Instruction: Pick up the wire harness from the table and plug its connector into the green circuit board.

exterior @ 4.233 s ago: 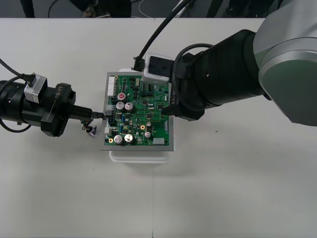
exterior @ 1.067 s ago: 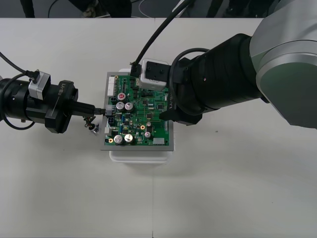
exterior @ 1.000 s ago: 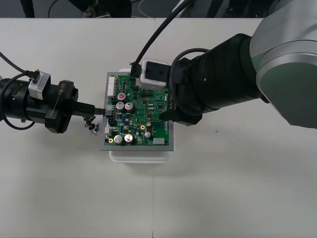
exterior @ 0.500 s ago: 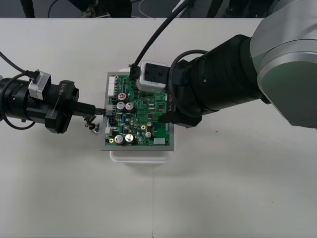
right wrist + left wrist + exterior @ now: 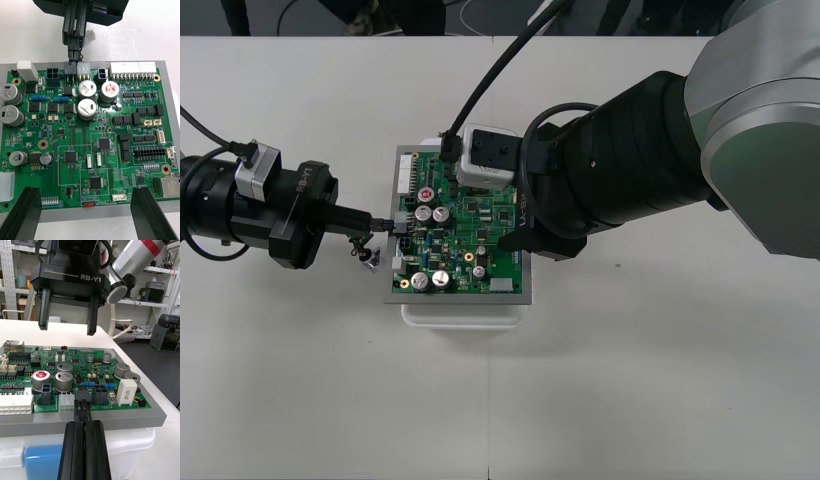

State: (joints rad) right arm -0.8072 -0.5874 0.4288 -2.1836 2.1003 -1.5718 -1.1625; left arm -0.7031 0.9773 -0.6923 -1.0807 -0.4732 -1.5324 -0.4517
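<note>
Left gripper [image 5: 387,226] — clamped on plug [image 5: 82,408], board [image 5: 480,218] edge

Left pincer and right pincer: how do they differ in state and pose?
The left pincer is shut on the harness plug; the right pincer is open and holds nothing. The left pincer lies level at the edge of the green board; the right pincer hangs above the board, apart from it. Both point at the board.

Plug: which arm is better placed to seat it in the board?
Left. The left gripper is shut on the plug right at the board's edge sockets, in line to push. The right gripper hovers open over the board's opposite side, holding nothing.
</note>
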